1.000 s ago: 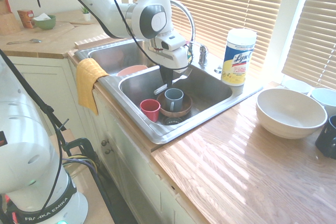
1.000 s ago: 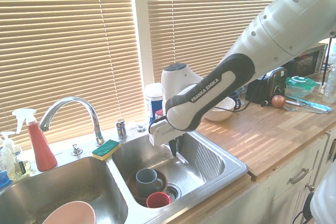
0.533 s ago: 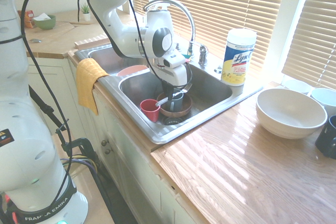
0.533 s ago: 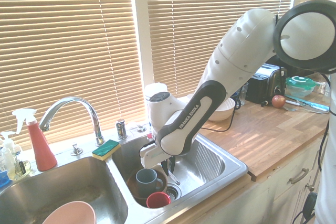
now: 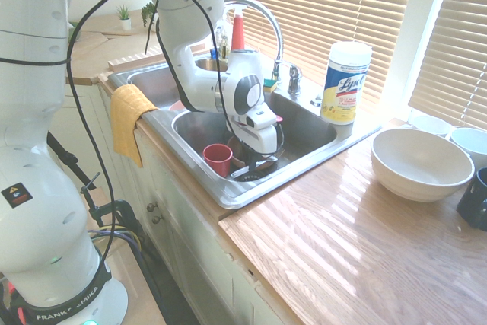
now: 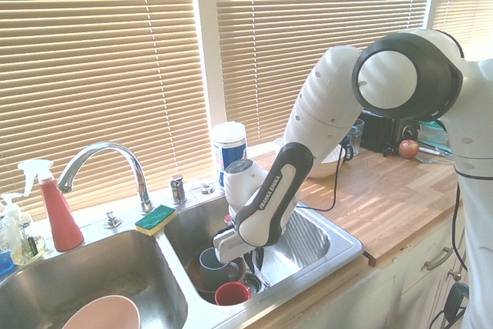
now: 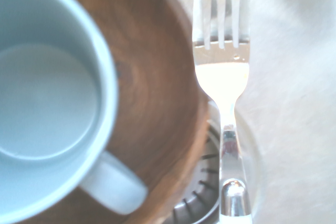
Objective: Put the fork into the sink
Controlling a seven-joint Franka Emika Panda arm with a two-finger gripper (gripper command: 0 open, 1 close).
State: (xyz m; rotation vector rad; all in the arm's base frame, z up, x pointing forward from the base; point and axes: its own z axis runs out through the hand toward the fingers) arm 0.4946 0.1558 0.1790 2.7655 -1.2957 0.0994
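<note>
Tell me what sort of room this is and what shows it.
A home kitchen, most likely. A steel double-basin sink with a curved faucet sits in a wooden countertop, with mugs and a bowl in the basin, a sponge behind it, and a toaster further along.

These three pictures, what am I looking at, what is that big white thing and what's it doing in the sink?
The white thing is a robot arm. Two pictures come from cameras on opposite sides of the kitchen; the close-up comes from a camera on the arm's wrist. The arm's gripper is reaching low into the right basin of the steel sink. The wrist view shows a fork over the basin floor, beside a blue-grey mug standing in a brown bowl. A red cup stands nearby. The fork is held in the gripper.
</note>
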